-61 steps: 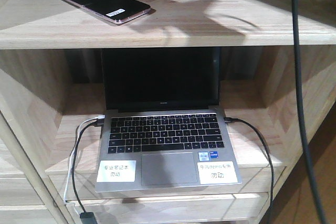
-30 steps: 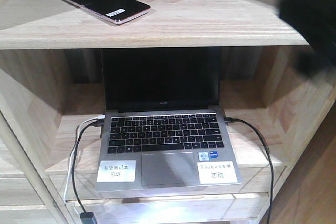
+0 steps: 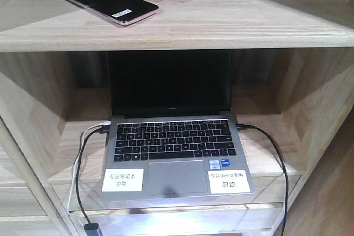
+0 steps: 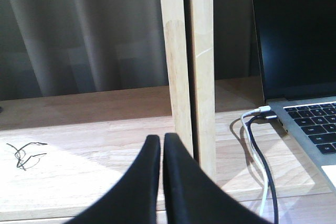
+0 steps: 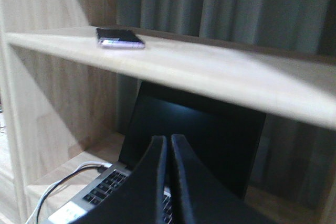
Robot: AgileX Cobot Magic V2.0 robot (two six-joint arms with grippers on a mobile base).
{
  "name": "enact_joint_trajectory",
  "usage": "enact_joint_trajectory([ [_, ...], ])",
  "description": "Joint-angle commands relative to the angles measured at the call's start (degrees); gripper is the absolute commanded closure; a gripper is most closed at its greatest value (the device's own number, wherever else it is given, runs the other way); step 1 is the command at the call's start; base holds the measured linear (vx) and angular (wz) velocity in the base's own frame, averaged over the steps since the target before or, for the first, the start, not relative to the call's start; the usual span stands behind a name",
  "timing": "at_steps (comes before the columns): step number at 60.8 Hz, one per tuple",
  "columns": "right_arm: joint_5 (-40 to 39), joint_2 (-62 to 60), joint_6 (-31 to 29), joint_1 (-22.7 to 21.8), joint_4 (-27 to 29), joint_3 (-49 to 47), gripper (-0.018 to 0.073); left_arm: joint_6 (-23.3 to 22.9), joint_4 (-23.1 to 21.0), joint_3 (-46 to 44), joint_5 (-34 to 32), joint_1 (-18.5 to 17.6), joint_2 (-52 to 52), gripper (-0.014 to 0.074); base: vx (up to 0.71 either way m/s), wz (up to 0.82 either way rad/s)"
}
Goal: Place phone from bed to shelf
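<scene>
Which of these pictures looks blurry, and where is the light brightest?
The right wrist view is soft, the phone and shelf edge smeared; the front view is sharp, brightest on the drawer front below the laptop; the left wrist view shows a sunlit patch on the wood.

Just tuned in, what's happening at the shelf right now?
Nothing is being held. The phone lies flat on the upper board of the shelf, above the open laptop on the board below. The left gripper and right gripper are both shut and empty, neither touching the phone. Going by how things lie, the phone looks placed.
</scene>
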Motion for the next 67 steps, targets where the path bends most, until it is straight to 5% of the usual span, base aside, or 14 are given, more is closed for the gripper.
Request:
enact_joint_trajectory([
  [1,-3.72,-4.89,0.7,-0.1,0.75,2.75,0.0563,-0.22,-0.26,-1.46,-4.03,-0.02,-0.55,0.0596,0.0,0.0],
  [17,-3.77,-12.15,0.41,-0.1,0.48,9.59,0.0563,-0.22,-0.26,-1.46,-4.03,-0.02,-0.55,0.0596,0.0,0.0],
  [67,-3.46,-12.17,0.47,-0.1,2.22,9.64,0.0563,-0.22,-0.26,-1.46,-4.03,-0.02,-0.55,0.0596,0.0,0.0],
])
